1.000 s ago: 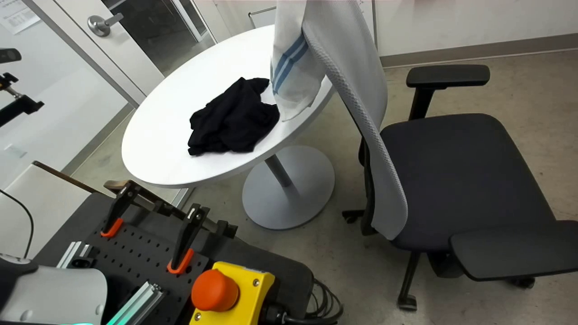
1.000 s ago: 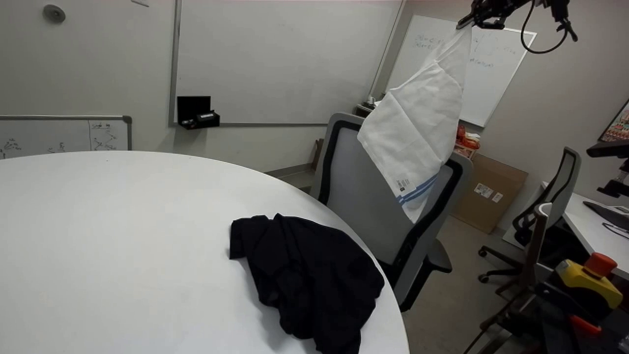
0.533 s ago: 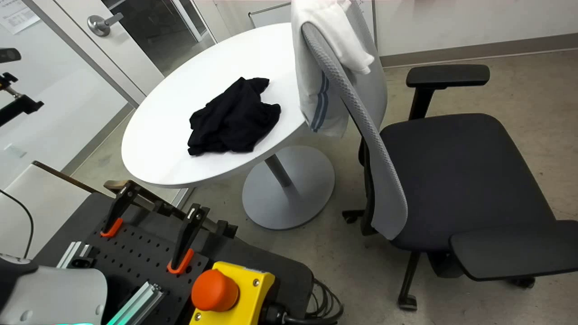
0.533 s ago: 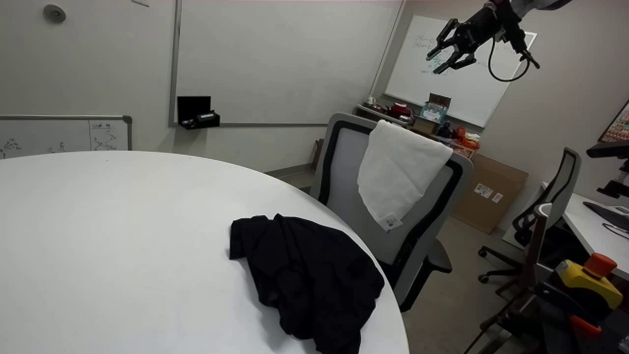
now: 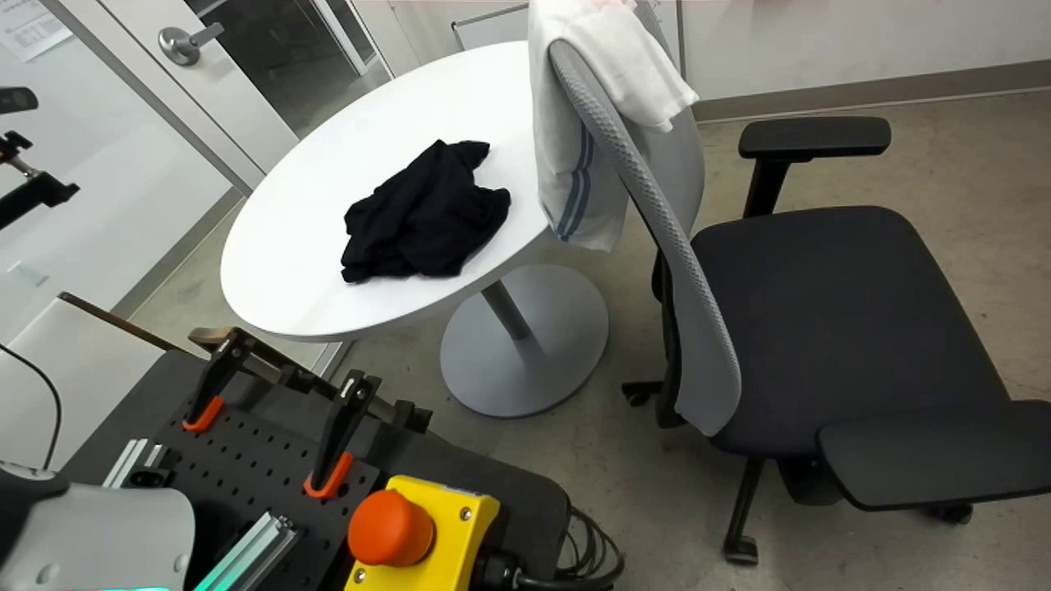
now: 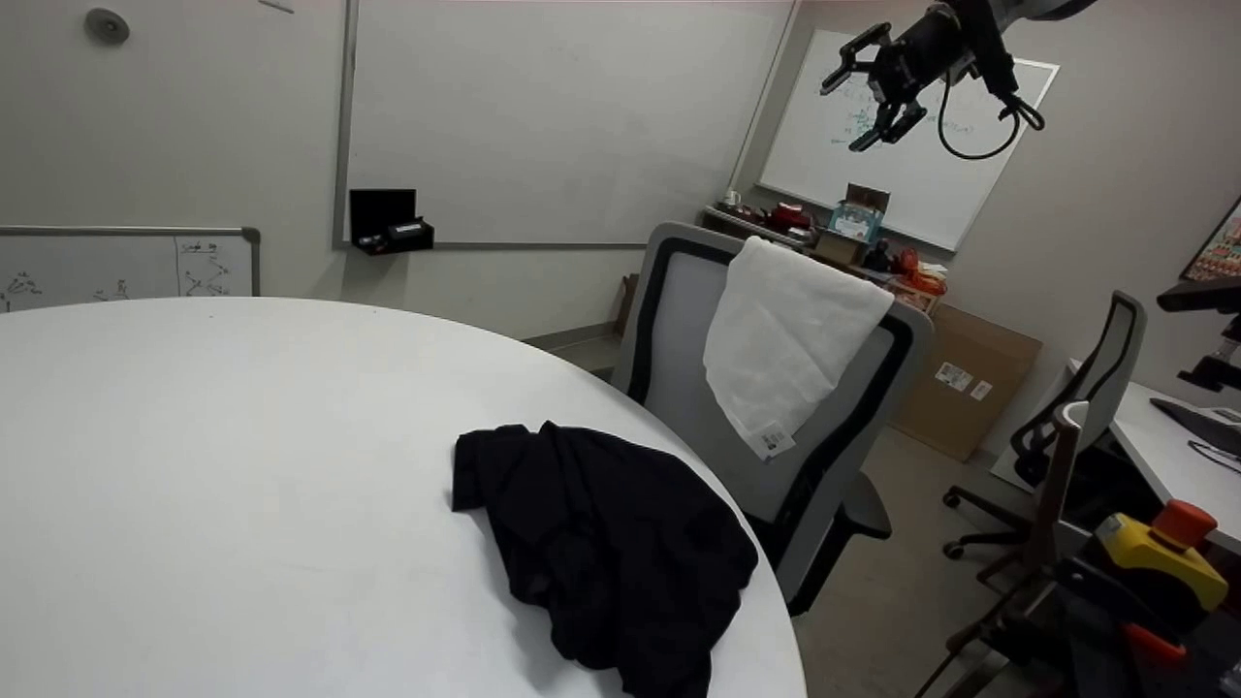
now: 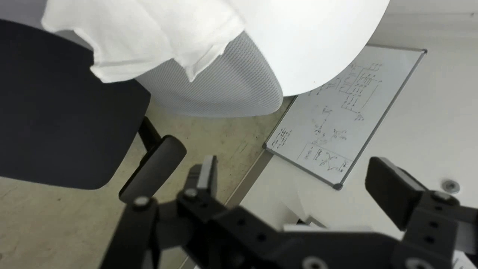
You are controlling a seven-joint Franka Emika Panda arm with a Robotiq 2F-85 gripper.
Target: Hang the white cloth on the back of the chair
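In an exterior view, the white cloth (image 5: pixel 628 66) drapes over the chair's back (image 5: pixel 677 176); at its 8 o'clock, black fabric (image 5: pixel 427 217) lies on the desk (image 5: pixel 279 267). In an exterior view, the empty hand (image 6: pixel 843 116) hangs at the cloth's 12 o'clock. In the wrist view its fingers (image 7: pixel 391 190) gape.
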